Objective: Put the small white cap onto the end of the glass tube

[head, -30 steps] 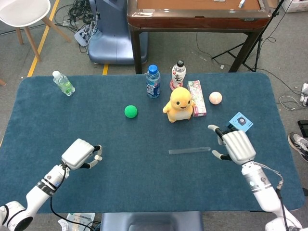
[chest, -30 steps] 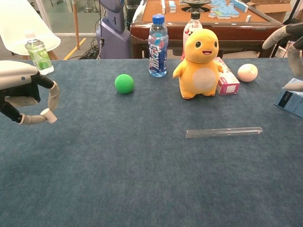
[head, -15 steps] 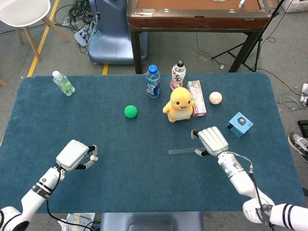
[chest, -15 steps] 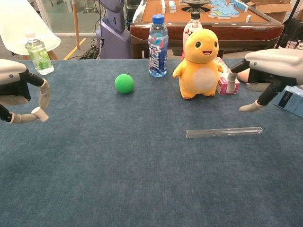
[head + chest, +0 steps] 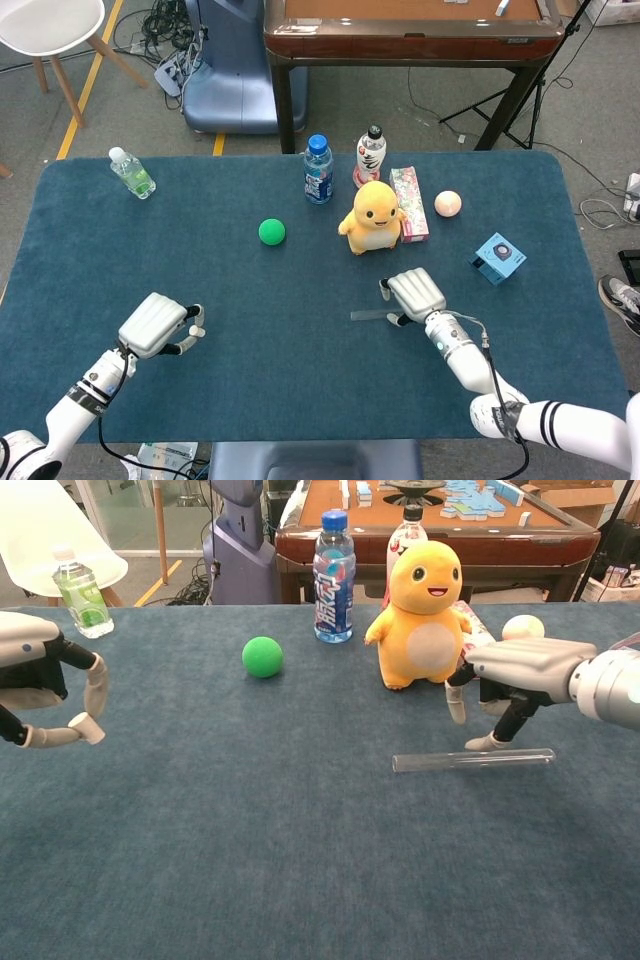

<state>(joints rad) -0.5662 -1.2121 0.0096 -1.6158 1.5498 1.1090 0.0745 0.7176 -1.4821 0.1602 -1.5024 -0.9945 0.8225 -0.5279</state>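
Bright even indoor light, soft faint shadows, sharp focus, perhaps slight edge distortion

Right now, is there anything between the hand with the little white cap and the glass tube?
No, only bare blue cloth lies between the left hand, which pinches the small white cap, and the glass tube; the head view shows it.

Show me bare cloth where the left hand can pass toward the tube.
Bare: the wide strip between the left hand with its white cap and the glass tube, and the whole near edge. Crowded: the back row, from the green ball to the blue box, and around the right hand.
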